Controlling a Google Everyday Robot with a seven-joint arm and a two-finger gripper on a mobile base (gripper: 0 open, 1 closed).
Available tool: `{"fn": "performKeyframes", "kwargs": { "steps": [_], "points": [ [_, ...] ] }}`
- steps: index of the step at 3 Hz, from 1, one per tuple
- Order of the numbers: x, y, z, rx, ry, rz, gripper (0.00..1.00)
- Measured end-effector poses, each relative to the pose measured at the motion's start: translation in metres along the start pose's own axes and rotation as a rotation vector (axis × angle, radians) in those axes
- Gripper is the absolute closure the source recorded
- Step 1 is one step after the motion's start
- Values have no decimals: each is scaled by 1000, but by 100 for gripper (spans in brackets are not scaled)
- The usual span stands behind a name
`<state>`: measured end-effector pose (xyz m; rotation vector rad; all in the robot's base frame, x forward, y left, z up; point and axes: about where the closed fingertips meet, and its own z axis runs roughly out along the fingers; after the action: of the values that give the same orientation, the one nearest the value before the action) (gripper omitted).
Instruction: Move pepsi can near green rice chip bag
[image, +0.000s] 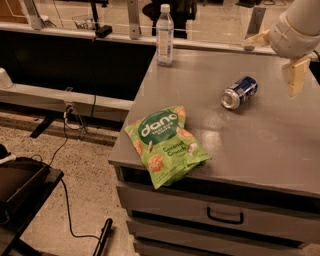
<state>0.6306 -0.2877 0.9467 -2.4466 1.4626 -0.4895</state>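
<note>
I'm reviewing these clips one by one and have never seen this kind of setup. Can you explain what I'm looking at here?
One camera looks down on a grey table; where it is mounted is not known. The white shape at upper right is a robot arm ending in its tool, a two-finger grasper. The tool hangs to the right of the pepsi can, open, holding nothing. The can lies on its side. The green rice chip bag lies flat at the front left corner, overhanging the edge. A clear water bottle stands at the back.
</note>
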Motion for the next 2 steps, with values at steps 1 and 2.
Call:
{"fn": "performKeyframes", "kwargs": {
  "steps": [1, 2],
  "points": [
    [4, -7, 19, -17, -47, -29, 0],
    [3, -9, 38, -21, -104, -28, 0]
  ]
}}
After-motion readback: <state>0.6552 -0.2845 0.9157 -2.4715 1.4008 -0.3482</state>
